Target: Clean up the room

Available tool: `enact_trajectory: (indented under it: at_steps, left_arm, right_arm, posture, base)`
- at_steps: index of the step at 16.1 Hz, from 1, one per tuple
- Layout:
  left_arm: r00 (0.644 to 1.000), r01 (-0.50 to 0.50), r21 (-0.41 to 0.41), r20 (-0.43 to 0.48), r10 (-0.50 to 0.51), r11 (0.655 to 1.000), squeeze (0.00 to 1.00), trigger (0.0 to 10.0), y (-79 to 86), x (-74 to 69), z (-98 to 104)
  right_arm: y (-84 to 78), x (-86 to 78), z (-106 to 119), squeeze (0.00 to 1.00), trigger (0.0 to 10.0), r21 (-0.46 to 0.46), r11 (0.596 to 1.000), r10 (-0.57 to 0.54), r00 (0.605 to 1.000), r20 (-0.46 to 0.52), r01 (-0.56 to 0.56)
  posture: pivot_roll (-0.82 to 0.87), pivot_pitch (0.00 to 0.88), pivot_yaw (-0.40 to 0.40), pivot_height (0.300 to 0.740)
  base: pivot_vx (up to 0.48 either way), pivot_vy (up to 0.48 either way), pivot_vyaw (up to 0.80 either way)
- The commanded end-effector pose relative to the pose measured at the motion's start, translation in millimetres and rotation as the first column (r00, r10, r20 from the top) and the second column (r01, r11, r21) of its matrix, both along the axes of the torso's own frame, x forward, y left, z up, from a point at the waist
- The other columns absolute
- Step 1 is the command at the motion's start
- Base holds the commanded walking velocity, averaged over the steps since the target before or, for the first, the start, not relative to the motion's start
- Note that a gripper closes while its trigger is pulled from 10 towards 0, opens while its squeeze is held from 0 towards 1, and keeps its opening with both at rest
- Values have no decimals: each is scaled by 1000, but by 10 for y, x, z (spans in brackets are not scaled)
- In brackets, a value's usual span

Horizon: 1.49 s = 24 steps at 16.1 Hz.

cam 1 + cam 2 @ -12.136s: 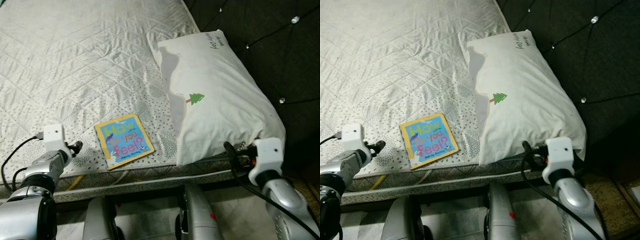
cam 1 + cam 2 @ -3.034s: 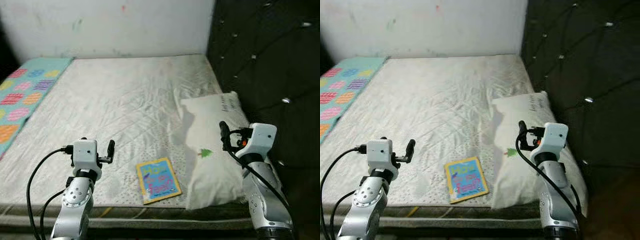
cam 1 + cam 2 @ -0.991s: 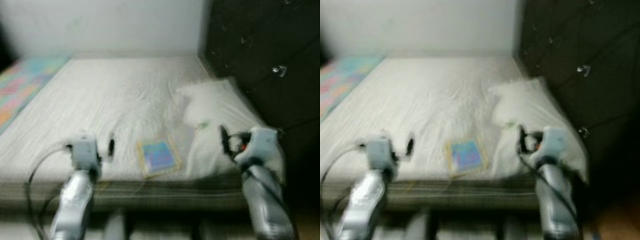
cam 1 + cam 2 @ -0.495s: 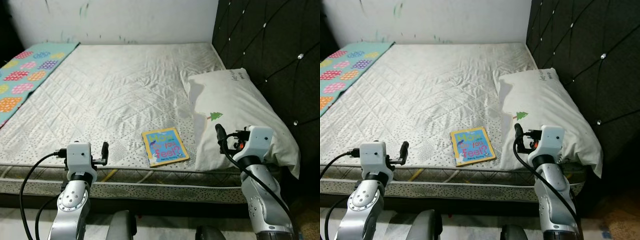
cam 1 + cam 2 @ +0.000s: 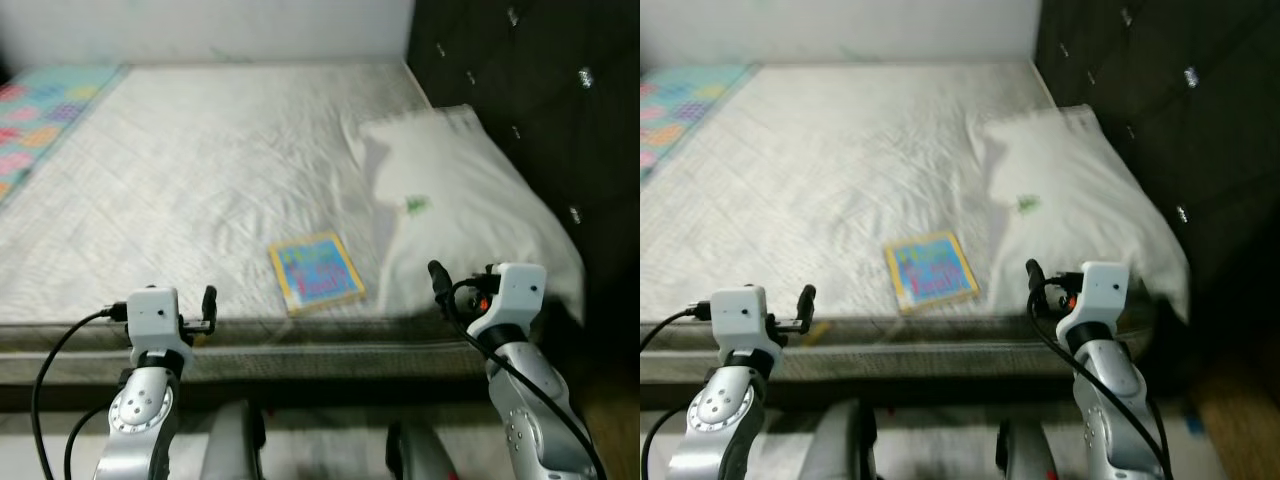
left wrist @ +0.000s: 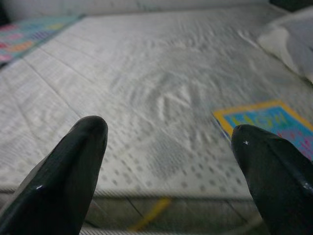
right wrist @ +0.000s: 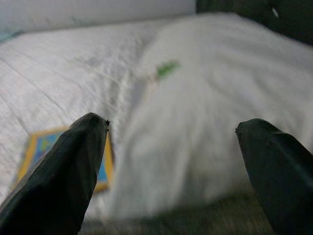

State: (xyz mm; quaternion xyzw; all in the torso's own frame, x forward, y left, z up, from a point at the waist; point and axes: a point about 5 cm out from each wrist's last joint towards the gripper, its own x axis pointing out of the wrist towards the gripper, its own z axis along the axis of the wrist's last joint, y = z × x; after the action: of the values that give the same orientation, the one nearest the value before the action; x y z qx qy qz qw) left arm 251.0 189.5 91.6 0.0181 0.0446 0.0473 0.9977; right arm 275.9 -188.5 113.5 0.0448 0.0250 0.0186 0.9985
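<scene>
A small picture book (image 5: pixel 314 271) with a yellow border and blue cover lies flat near the front edge of a white quilted mattress (image 5: pixel 200 150). To its right rests a white pillow (image 5: pixel 465 210) with a little green tree print. My left gripper (image 6: pixel 171 161) is open, raised before the mattress edge left of the book (image 6: pixel 266 120). My right gripper (image 7: pixel 176 161) is open too, held in front of the pillow (image 7: pixel 205 112), with the book (image 7: pixel 46 147) off to one side. Neither gripper holds anything.
A dark tufted headboard (image 5: pixel 520 90) runs along the right side of the bed. A patterned teal blanket (image 5: pixel 40 100) covers the far left of the mattress. A pale wall (image 5: pixel 200 25) stands behind the bed. My legs show below the mattress edge.
The whole picture has shifted and blurred, so the camera has moved. Both grippers stay open but have moved higher. The book and pillow lie as before.
</scene>
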Motion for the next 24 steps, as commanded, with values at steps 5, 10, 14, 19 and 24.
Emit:
enact_trajectory:
  at_steps: [5,10,14,19,24]
  left_arm:
    - [999,36,-27,13,-36,999,0,10000,-34,-17,77]
    - [999,39,-33,7,-39,999,0,10000,-34,-24,80]
    - [1000,27,-36,-2,-28,999,0,10000,-25,-11,75]
    - [1000,-16,-49,-16,15,999,0,10000,-30,5,56]
    - [1000,-21,-58,-21,19,998,0,10000,-50,26,55]
  right_arm:
    - [10,-33,64,0,10000,-6,1000,18,1000,1,-18]
    - [4,-25,78,0,10000,-12,1000,21,1000,-3,-21]
    - [14,-11,79,0,10000,-11,1000,21,1000,-4,-21]
    - [-4,-8,74,0,10000,-13,1000,14,1000,-5,-14]
    - [-3,-9,79,0,10000,-61,998,33,999,-4,-33]
  posture:
    - [-79,166,41,533]
    - [-75,174,39,533]
    - [-73,175,39,533]
    - [-73,178,43,533]
    - [-74,177,44,533]
  base:
    - [166,0,0]
    - [430,0,0]
    - [407,0,0]
    - [0,0,0]
    - [0,0,0]
